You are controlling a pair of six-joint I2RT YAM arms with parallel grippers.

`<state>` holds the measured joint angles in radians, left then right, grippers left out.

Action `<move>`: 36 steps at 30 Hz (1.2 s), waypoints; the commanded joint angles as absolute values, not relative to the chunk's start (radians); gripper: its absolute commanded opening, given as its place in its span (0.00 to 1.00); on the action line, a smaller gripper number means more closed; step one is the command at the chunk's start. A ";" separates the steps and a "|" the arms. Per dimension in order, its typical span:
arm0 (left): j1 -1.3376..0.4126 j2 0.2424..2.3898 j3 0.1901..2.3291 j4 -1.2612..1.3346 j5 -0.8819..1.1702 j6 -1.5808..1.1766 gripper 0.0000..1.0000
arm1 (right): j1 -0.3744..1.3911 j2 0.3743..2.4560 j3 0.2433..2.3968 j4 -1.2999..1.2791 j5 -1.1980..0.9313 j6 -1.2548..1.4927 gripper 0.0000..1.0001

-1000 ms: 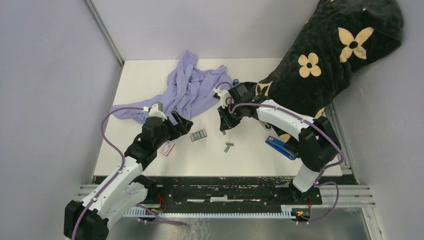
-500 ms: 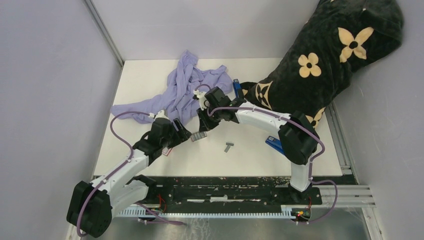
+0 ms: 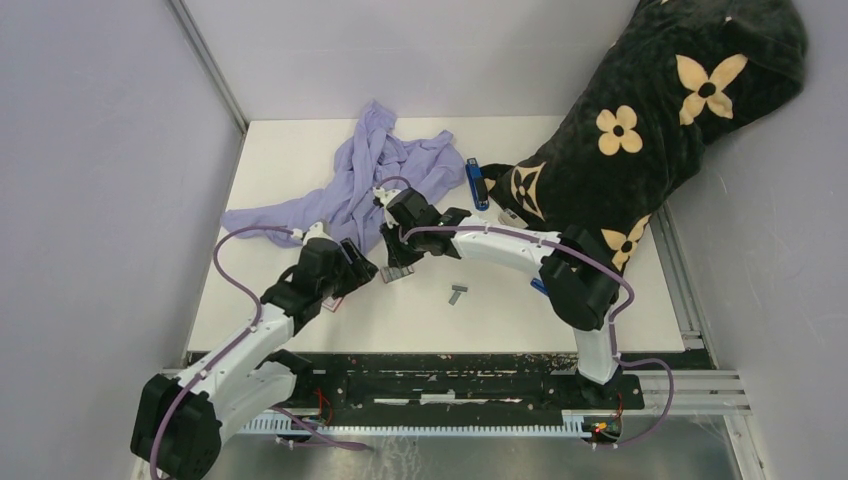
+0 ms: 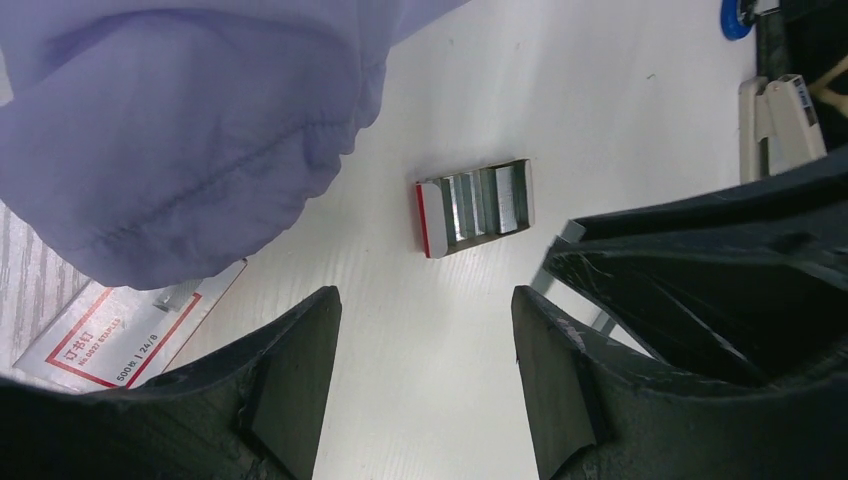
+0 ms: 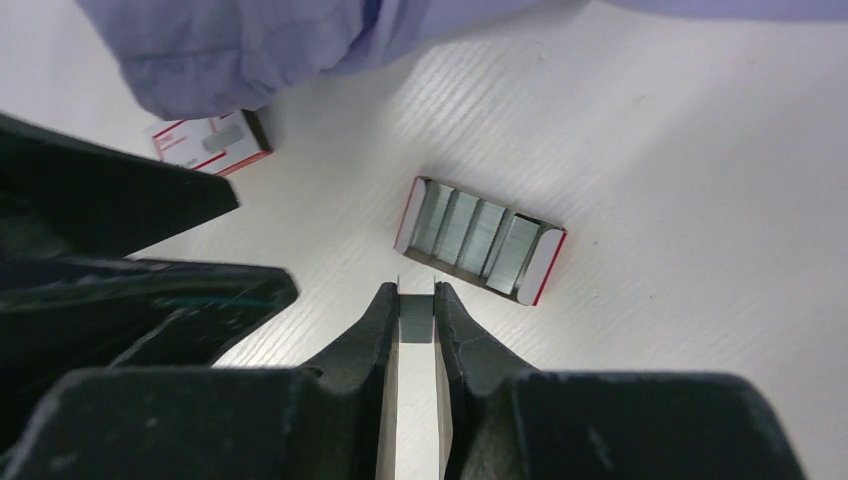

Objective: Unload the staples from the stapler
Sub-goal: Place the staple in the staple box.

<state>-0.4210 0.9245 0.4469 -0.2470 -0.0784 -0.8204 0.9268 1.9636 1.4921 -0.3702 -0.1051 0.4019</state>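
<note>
A short grey strip of staples (image 5: 416, 320) is pinched between the fingertips of my right gripper (image 5: 416, 298), which is shut on it just in front of a small red-edged tray (image 5: 480, 241) filled with more staple strips. The top view shows that gripper (image 3: 398, 256) directly over the tray (image 3: 401, 273). My left gripper (image 4: 425, 335) is open over bare table, with nothing between its fingers and the tray (image 4: 475, 206) ahead of it. Another loose strip (image 3: 457, 294) lies on the table. A blue stapler (image 3: 477, 183) lies at the back by the black cloth.
A red-and-white box (image 3: 335, 297) sits beside the left gripper (image 3: 362, 268), half under a purple cloth (image 3: 370, 185). A black flowered cloth (image 3: 640, 130) fills the back right. The right arm partly hides a second blue stapler (image 3: 541, 286).
My right arm has swung left across the table with the strip, from near the black cloth to the tray. The left jaws have narrowed somewhat, and the left arm shifted slightly.
</note>
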 commanded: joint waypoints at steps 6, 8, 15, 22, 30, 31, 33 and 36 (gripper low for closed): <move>-0.418 0.817 0.424 -0.270 -0.113 -0.872 0.70 | 0.978 2.002 1.542 -0.363 0.149 0.458 0.10; -0.418 0.810 0.418 -0.269 -0.112 -0.878 0.70 | 0.978 2.013 1.545 -0.360 0.161 0.457 0.10; -0.418 0.824 0.414 -0.254 -0.105 -0.874 0.70 | 0.986 2.038 1.541 -0.334 0.206 0.441 0.10; -0.418 0.842 0.415 -0.236 -0.098 -0.867 0.70 | 1.004 2.043 1.529 -0.307 0.237 0.435 0.11; -0.418 0.835 0.411 -0.239 -0.094 -0.865 0.70 | 1.017 2.058 1.535 -0.309 0.253 0.441 0.11; -0.417 0.833 0.409 -0.242 -0.093 -0.865 0.70 | 1.016 2.059 1.535 -0.308 0.257 0.441 0.11; -0.419 0.826 0.404 -0.242 -0.092 -0.868 0.70 | 1.017 2.059 1.536 -0.310 0.260 0.441 0.11; -0.418 0.815 0.400 -0.243 -0.096 -0.872 0.70 | 1.017 2.062 1.538 -0.313 0.272 0.439 0.11</move>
